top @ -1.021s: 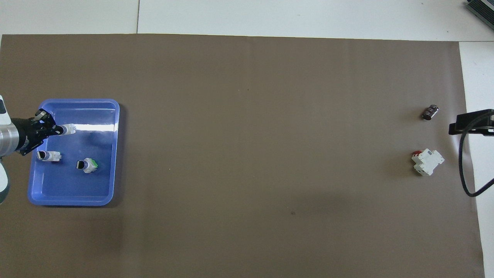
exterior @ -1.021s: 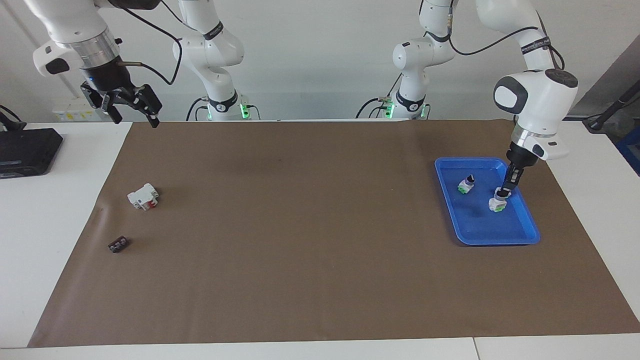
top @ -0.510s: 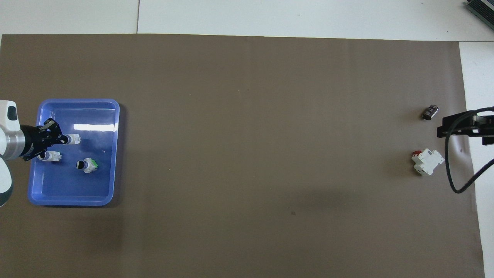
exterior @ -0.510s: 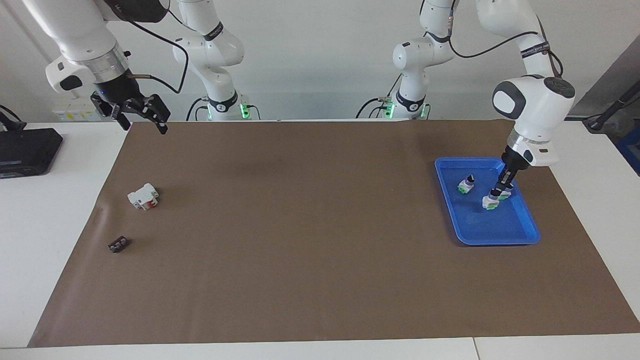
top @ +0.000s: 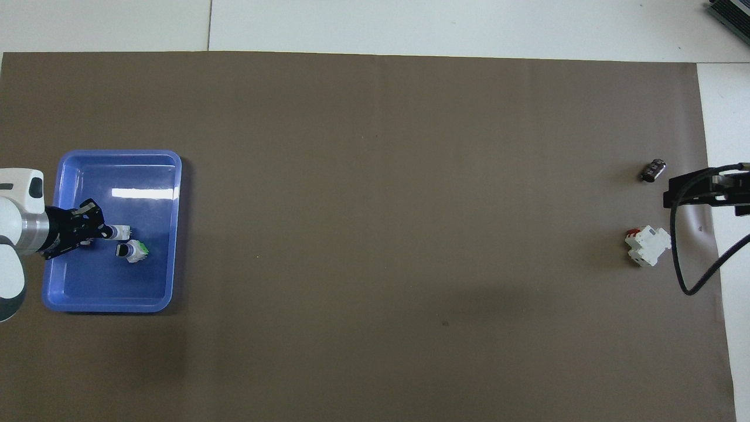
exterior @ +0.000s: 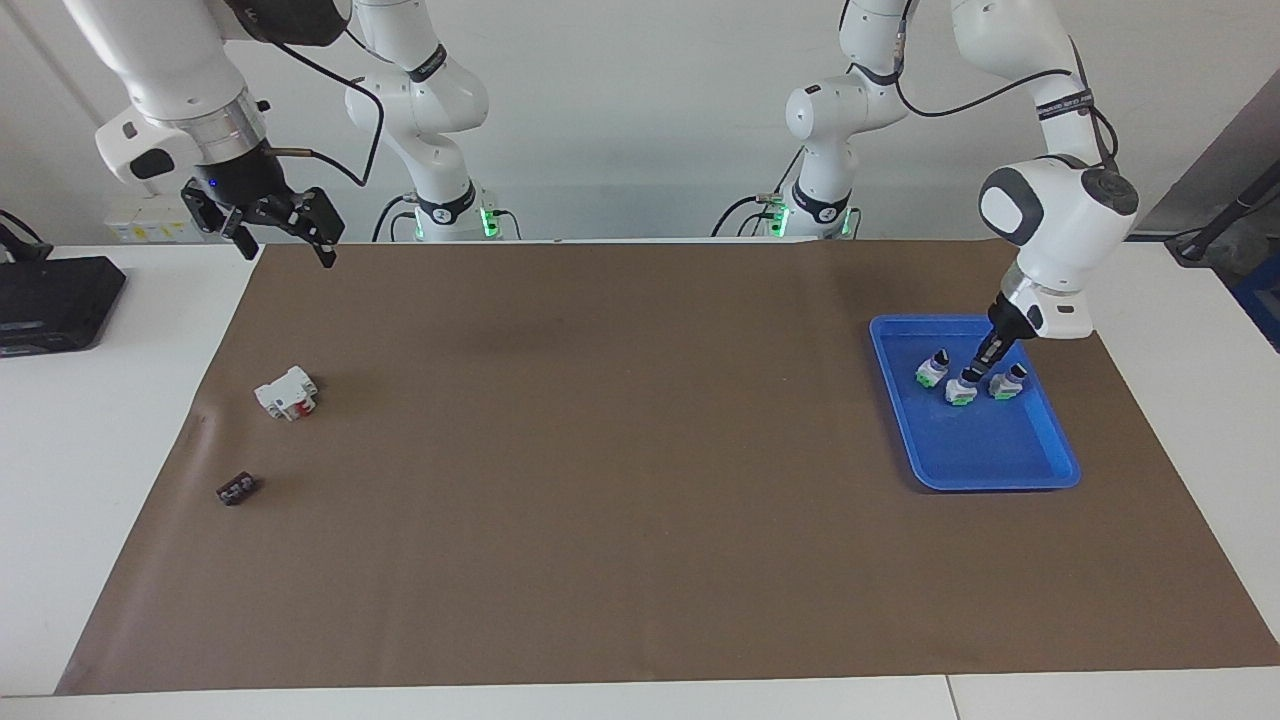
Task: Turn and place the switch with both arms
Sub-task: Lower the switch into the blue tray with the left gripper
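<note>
The left gripper [exterior: 970, 374] was clamped on the black knob of a small white switch [exterior: 961, 392], holding it over the blue tray [exterior: 1040, 470] at the left arm's end of the brown mat [exterior: 620, 460]. Its lower end looked green, not orange. Two similar switches, one [exterior: 932, 370] toward the table's middle and one [exterior: 1006, 384] on the outer side, flanked it in the tray. The right gripper [exterior: 285, 228] hung with fingers spread over the mat's short end on the right arm's side, just beyond a white block with a red part [exterior: 287, 393] and a small dark part [exterior: 236, 489]
</note>
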Robot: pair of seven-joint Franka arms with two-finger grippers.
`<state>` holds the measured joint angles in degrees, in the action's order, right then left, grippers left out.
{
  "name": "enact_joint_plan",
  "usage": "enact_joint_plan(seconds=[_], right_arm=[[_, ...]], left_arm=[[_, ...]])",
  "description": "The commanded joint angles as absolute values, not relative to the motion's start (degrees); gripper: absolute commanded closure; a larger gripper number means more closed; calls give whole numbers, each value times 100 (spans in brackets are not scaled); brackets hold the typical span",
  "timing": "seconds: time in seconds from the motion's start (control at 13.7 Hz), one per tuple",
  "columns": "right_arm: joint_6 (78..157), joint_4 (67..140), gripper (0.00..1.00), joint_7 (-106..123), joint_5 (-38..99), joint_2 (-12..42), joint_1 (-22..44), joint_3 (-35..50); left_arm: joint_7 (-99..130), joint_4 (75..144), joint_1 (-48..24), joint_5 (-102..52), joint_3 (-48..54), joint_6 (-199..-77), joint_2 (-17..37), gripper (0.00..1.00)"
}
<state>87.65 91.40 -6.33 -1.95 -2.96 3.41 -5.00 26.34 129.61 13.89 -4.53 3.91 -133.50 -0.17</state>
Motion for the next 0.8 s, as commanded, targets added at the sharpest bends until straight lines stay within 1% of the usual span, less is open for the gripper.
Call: enact_joint_plan(seconds=[0.0, 0.73], right_arm=[[8587, 8956, 0, -650, -176, -202, 325, -483], [8605, 9053, 0, -773, -53, -281, 325, -492]], left_arm=[[2243, 13043, 1591, -352, 431, -13157, -176, 100], [1865, 13043, 1397, -387, 448, -12842, -211, 100]])
